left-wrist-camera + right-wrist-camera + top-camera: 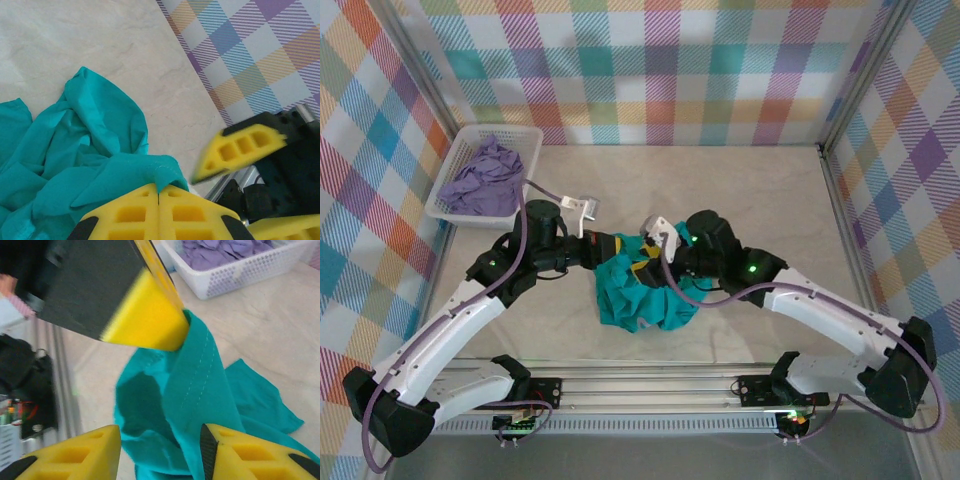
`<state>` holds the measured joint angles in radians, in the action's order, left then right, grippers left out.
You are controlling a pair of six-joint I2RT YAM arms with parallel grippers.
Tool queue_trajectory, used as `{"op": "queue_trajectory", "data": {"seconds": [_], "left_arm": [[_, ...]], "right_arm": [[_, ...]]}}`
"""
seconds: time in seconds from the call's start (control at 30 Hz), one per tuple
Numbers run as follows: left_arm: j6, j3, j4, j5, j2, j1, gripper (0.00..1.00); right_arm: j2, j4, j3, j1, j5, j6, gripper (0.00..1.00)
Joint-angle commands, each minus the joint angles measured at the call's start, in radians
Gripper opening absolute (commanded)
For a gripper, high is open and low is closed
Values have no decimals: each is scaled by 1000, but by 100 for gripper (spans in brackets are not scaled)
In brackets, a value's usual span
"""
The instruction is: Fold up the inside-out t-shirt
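The crumpled teal-green cotton t-shirt (645, 298) lay bunched on the pale marbled tabletop (740, 190), about midway between its left and right edges and closer to the near edge than the far one. The left gripper (158, 194) was pinched tight on a raised, stitched fold of the shirt, holding it above the heap. The right gripper (160, 442) faced it with jaws spread, the lifted band of cloth running between them. A white plastic mesh basket (510, 131) holding a crumpled lavender garment (480, 182) sat in the far left corner.
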<state>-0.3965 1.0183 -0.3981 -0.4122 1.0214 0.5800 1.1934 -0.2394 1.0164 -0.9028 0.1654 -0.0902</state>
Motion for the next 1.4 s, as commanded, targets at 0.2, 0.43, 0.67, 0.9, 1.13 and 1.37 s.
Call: {"op": "queue_trajectory", "data": {"seconds": [0.2,0.43,0.67,0.9,1.13,1.37], "left_arm": [[20,33,-33,-41,-20,-11,0],[18,47,-47,-43,-11,-11,0],[10,58,-50,-57,-2,-11,0],[3,57,-52,-69,4,-11,0],[6,63,-63,-55,11,-11,0],[61,93,-130,22,8,-29,0]], "right_arm": [[47,36,18,-41,-260,-151,44],[-27,42,-39,-61,-303,-292,43],[-19,89,-86,-130,-359,-473,54],[67,223,-49,-163,-571,-512,53],[23,321,-108,-170,-622,-528,20],[-89,51,-65,-53,-188,-324,0]]}}
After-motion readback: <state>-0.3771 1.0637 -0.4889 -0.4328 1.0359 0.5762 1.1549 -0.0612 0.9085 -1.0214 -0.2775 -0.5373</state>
